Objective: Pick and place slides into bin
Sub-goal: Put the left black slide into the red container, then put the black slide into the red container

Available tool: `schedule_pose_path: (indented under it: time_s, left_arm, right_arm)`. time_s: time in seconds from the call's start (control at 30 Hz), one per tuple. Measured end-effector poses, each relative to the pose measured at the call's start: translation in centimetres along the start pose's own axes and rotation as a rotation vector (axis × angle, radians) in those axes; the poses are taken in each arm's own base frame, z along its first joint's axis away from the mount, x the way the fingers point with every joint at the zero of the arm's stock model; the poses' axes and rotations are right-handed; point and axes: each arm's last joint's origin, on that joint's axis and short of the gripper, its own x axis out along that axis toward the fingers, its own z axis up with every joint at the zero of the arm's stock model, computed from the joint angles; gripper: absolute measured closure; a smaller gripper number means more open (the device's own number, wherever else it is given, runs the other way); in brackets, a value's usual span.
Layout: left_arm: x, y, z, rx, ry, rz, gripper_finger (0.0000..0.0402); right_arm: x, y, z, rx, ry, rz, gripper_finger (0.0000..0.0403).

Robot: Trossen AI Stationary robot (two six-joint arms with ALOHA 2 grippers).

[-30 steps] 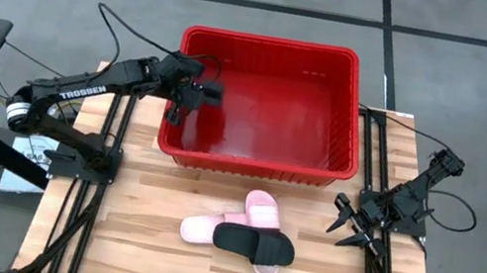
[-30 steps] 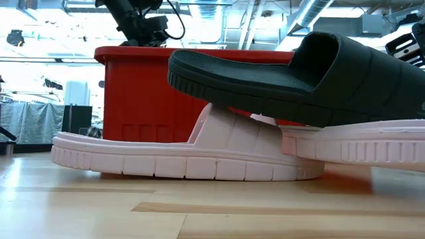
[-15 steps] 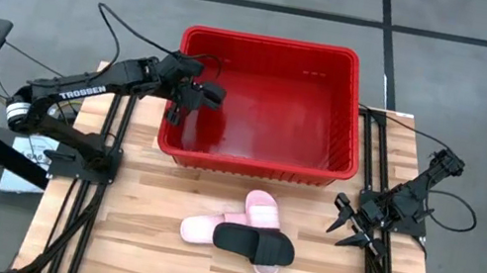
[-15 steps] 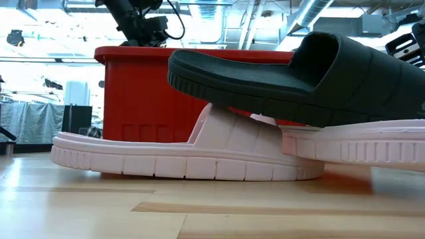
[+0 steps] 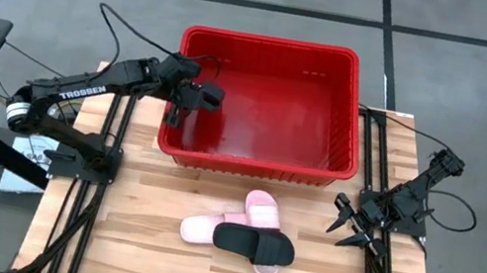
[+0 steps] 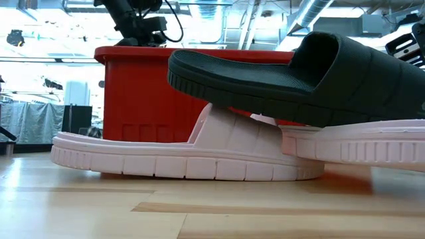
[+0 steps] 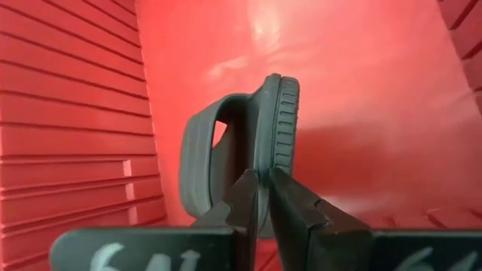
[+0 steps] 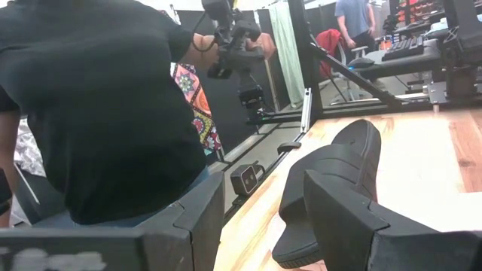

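Note:
My left gripper is shut on a black slide over the left part of the red bin; its wrist view shows the slide against the bin's red floor. A second black slide lies across two pink slides on the table in front of the bin; its toe end rests on the nearer pink one. My right gripper is open and empty at the table's right edge. My left gripper pinches the black slide's sole at its ribbed edge between the two fingers. The fingers slant down from the table's left side. The slide stands on edge, its strap to one side, lifted clear above the bin's floor.
The bin takes up the table's far middle. The three slides lie in the near middle of the wooden table. A person in a black shirt stands beyond the table in the right wrist view. Bare wood lies at the near left.

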Motion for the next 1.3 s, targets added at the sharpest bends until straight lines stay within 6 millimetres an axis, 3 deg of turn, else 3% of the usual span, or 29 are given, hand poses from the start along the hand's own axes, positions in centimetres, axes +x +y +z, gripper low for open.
schedule_pose_path:
  time_s: [0.97, 1.13, 1.3]
  left_arm:
    - [-0.3, -0.1, 0.5, 0.025, 0.068, 0.085, 0.038]
    - [-2.6, 1.5, 2.0, 0.013, 0.023, 0.173, 0.038]
    - [-7.6, 3.1, 4.8, -0.075, -0.117, 0.248, 0.0381]
  right_arm:
    - [0.0, 0.0, 0.0, 0.0, -0.001, 0.001, 0.023]
    - [0.0, 0.0, 0.0, 0.0, 0.0, 0.0, 0.023]
    - [0.0, 0.0, 0.0, 0.0, -0.001, 0.0, 0.023]
